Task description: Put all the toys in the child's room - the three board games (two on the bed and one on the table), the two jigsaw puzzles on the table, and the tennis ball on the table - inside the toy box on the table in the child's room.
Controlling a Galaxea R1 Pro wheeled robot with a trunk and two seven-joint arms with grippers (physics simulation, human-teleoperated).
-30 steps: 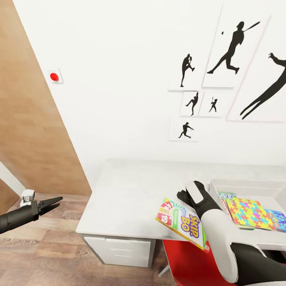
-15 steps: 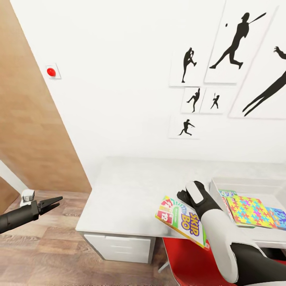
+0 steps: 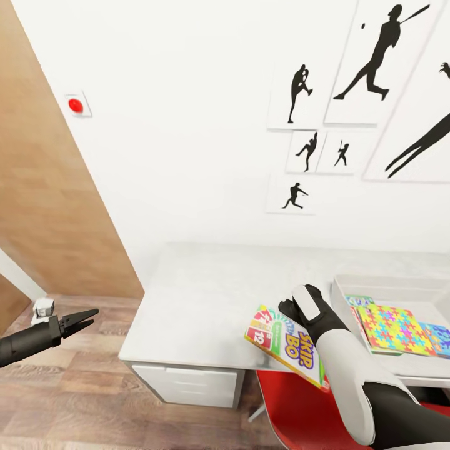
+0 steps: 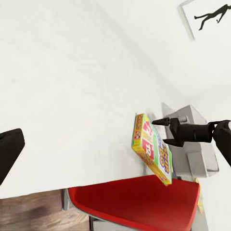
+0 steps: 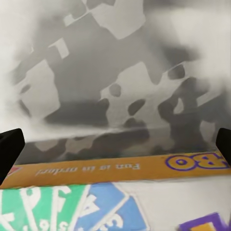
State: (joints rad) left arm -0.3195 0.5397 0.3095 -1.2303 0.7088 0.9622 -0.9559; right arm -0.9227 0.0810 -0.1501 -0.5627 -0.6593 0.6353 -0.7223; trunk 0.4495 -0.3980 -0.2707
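Skip-Bo box held over the desk's front edge.
My right gripper (image 3: pixel 294 310) is clamped on the Skip-Bo box (image 3: pixel 284 344), tilted above the table (image 3: pixel 200 300), beside the toy box (image 3: pixel 342 289) holding a jigsaw puzzle (image 3: pixel 395 328); my left gripper (image 3: pixel 82 319) hangs over the floor, fingers wide open.

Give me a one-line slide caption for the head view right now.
Right gripper holds the Skip-Bo box over the table, beside the toy box.

Left arm: matte black sleeve, small white block fitted on top near the wrist. Left tool (image 3: pixel 87 319): two slim black pointed fingers. Right arm: glossy white shell over the forearm, black at elbow and wrist. Right tool (image 4: pixel 161 131): black, tapered fingers.
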